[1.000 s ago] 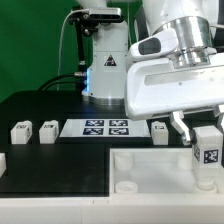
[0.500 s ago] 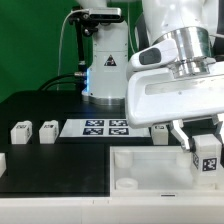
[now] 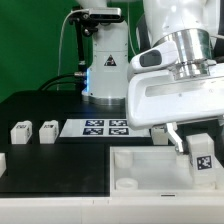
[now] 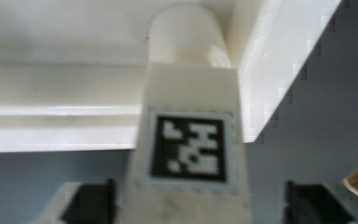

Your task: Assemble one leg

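Note:
My gripper (image 3: pixel 196 140) is at the exterior view's right, over the near right part of the large white tray-shaped panel (image 3: pixel 135 165). It is opening around a white leg (image 3: pixel 201 156) whose black-and-white tag faces the camera. The leg leans to one side with its lower end at the panel's right corner. In the wrist view the leg (image 4: pixel 194 120) runs down between my fingers (image 4: pixel 91 200), and its rounded tip reaches the panel's inner corner (image 4: pixel 87 100). Three more legs (image 3: pixel 20 131) (image 3: pixel 47 131) (image 3: pixel 160 131) stand on the black table.
The marker board (image 3: pixel 95 127) lies at the table's middle back. A white robot base and a black stand (image 3: pixel 105 75) are behind it. A small white part (image 3: pixel 2 160) sits at the left edge.
The gripper and the leg have come down toward the panel. The other legs have not moved.

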Controlling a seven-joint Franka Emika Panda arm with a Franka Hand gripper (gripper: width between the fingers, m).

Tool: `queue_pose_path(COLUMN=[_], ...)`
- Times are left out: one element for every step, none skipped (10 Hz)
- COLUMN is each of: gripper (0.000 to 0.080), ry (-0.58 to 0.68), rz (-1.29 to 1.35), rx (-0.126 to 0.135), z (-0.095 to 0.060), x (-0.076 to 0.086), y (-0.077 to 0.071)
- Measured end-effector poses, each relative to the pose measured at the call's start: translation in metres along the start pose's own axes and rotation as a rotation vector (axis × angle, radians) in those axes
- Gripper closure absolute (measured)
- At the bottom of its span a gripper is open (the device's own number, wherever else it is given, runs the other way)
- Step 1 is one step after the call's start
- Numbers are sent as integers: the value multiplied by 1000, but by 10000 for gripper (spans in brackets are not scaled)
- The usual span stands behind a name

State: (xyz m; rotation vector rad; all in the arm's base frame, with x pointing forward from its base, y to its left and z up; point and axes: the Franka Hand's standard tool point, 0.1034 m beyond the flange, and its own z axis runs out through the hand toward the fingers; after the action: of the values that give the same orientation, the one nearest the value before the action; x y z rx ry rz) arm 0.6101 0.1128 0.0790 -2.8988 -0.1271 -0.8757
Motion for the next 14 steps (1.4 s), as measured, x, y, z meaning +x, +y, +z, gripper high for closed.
queue_pose_path(gripper=[220, 220, 164, 153, 153, 151, 151, 151, 151, 151, 151, 151, 151, 151], ry=[0, -1, -1, -1, -1, -1, -1, -1, -20, -41, -61, -127, -132, -240], rz=[0, 0, 0, 0, 0, 0, 0, 0, 2, 4, 5, 7, 12, 20], rx=[0, 0, 0, 0, 0, 0, 0, 0, 2, 3, 6, 13, 9, 25], z=[0, 0, 0, 0, 0, 0, 0, 0, -1, -10, -15, -18, -19, -14], x=[0, 0, -1, -1, -1, -1, -1, -1, -1, 7, 11, 16, 25, 19], y=[0, 0, 0, 0, 0, 0, 0, 0, 1, 4, 5, 7, 13, 13])
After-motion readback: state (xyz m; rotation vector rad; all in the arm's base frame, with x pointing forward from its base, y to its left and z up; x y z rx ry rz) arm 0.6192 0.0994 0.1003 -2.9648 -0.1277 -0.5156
